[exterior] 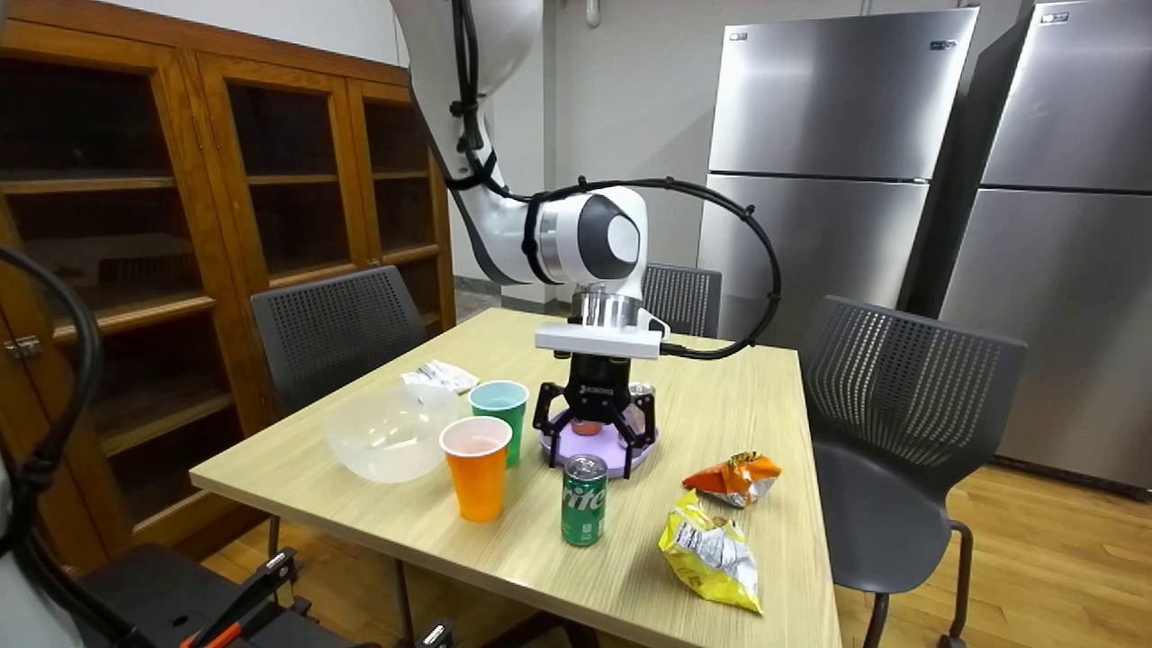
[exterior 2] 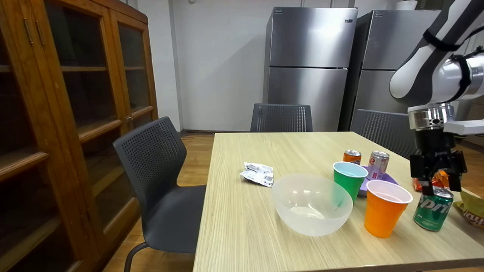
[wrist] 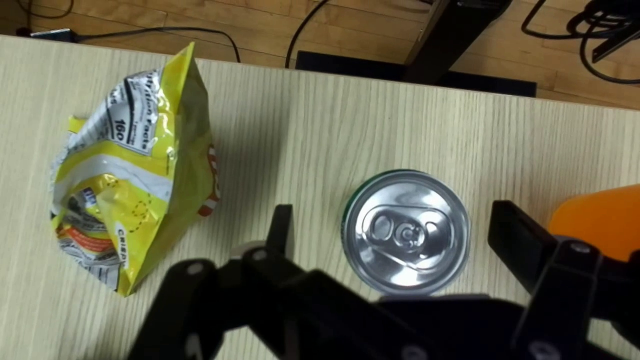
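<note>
My gripper [exterior: 590,463] stands open with its fingers pointing down, nothing held between them. In the wrist view a green Sprite can [wrist: 407,235] shows its silver lid between the two fingertips, with a gap on either side. The can [exterior: 583,504] is upright on the table, close to the near edge. In an exterior view the fingertips of my gripper [exterior 2: 441,189] overlap the can's top; how far above or behind it they are I cannot tell. A yellow chip bag [wrist: 135,180] lies to one side, and an orange cup [wrist: 605,215] stands on the opposite side.
Beside the orange cup are a green cup [exterior 2: 349,185] and a translucent bowl [exterior 2: 289,200]. A purple plate [exterior 2: 389,179] bears an orange can [exterior 2: 352,156] and a silvery can [exterior 2: 378,165]. A white packet [exterior 2: 259,173] and an orange bag [exterior: 733,479] also lie there. Chairs [exterior: 900,405] surround the table.
</note>
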Controlling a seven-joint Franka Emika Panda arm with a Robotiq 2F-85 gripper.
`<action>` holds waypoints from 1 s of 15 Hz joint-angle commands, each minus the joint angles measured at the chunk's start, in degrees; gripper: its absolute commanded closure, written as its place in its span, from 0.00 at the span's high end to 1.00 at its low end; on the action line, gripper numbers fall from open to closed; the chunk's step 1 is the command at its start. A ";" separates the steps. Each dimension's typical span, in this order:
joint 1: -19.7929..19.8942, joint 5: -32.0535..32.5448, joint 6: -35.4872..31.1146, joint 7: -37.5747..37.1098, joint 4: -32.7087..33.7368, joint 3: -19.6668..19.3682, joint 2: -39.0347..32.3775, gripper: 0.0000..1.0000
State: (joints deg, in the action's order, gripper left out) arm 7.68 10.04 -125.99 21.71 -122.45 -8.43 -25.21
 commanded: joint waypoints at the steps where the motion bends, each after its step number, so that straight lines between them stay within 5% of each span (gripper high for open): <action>1: 0.97 1.75 0.07 0.93 -1.29 1.48 1.39 1.00; 14: 0.89 2.41 1.47 0.57 0.88 1.94 -1.42 1.00; 15: 0.93 2.38 1.52 0.66 0.98 1.97 -1.55 0.75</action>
State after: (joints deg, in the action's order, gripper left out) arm 7.67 11.11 -125.89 21.71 -122.61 -7.41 -26.40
